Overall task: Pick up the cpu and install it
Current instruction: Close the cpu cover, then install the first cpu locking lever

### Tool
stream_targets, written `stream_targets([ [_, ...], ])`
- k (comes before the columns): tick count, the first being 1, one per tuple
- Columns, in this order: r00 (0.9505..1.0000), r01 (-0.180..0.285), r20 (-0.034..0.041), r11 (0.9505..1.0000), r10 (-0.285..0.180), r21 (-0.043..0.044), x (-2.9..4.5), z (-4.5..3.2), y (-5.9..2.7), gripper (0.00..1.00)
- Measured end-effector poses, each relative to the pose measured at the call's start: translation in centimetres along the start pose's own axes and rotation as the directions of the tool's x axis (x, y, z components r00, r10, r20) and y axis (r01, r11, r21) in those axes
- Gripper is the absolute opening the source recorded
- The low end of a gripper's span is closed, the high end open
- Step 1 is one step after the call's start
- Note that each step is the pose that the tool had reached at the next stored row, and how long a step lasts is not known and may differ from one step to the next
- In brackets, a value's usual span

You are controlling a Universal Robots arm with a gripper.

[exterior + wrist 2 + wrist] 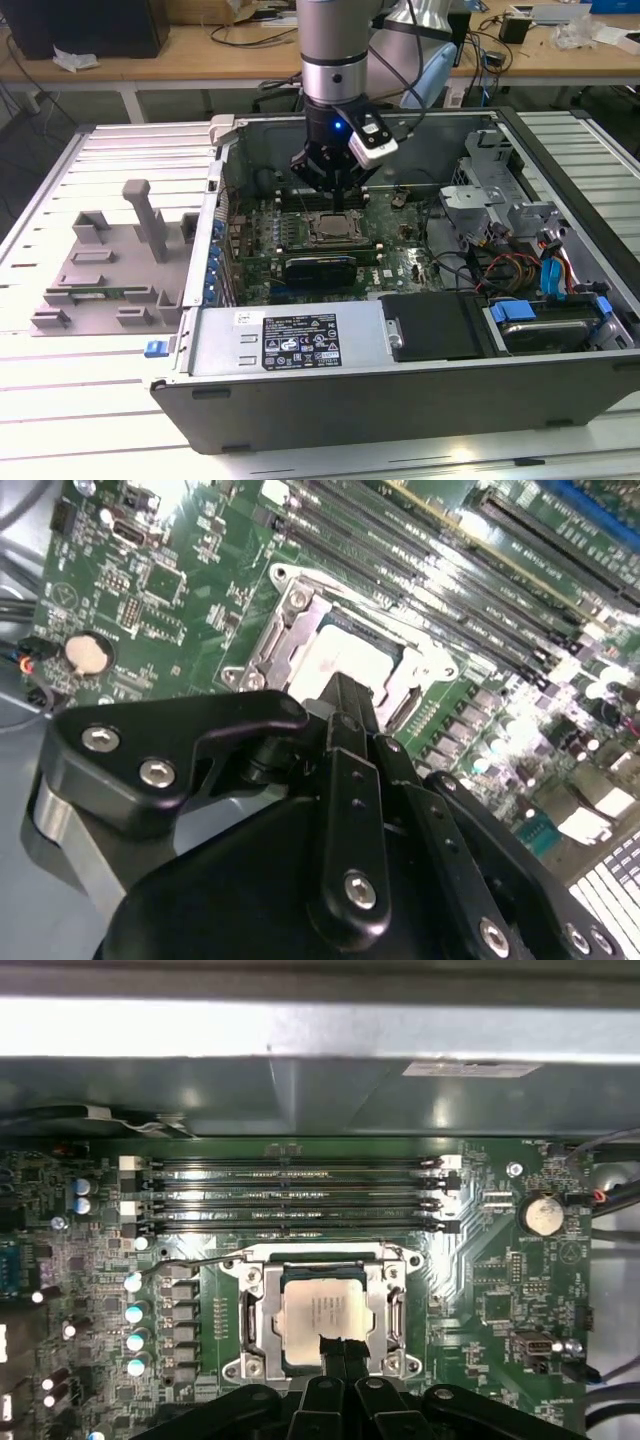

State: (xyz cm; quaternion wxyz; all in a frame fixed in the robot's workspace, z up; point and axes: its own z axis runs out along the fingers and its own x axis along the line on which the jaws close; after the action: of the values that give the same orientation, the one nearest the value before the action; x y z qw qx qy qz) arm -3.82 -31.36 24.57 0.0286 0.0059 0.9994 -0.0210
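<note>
Cpu (pixel 325 1310): lies flat in metal-framed socket (pixel 255 1315), mid-motherboard (pixel 400 265), at 12 o'clock from labelled metal box (pixel 290 342) in exterior view. Gripper (pixel 338 200): hangs directly above, jaws pressed together, tips over cpu's edge, gripping nothing.

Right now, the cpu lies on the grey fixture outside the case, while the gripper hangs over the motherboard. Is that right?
No. The cpu sits in the metal-framed socket on the motherboard, as the first wrist view shows. The gripper does hang over the motherboard.
</note>
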Motion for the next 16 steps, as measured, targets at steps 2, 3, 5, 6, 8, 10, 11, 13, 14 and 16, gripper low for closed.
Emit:
stream_targets([
  [2, 1.0, 0.0, -0.0001, 1.0, 0.0, 0.0, -0.02, -0.34, -0.02, 0.11],
  [3, 1.0, 0.0, 0.0001, 1.0, 0.0, -0.0002, -0.03, -0.37, -0.01, 0.11],
  [5, 1.0, 0.0, 0.0001, 1.0, 0.0, -0.0002, -0.03, -0.39, -0.01, 0.11],
  [6, 1.0, 0.0, -0.0001, 1.0, 0.0, 0.0, -0.02, -0.4, -0.02, 0.11],
  [8, 1.0, 0.0, 0.0, 1.0, 0.0, 0.0, -0.03, -0.58, -0.02, 0.11],
  [10, 1.0, 0.0, -0.0001, 1.0, 0.0, 0.0, -0.04, -0.59, -0.02, 0.11],
  [11, 1.0, 0.0, 0.0, 1.0, 0.0, -0.0001, -0.03, -0.59, -0.02, 0.11],
  [13, 1.0, 0.0, -0.0001, 1.0, 0.0, 0.0, -0.04, -0.61, -0.03, 0.11],
  [14, 1.0, 0.0, -0.0001, 1.0, 0.0, 0.0, -0.04, -0.62, -0.03, 0.11],
  [16, 1.0, 0.0, -0.0004, 1.0, 0.0, 0.0005, -0.04, -0.7, -0.04, 0.11],
])
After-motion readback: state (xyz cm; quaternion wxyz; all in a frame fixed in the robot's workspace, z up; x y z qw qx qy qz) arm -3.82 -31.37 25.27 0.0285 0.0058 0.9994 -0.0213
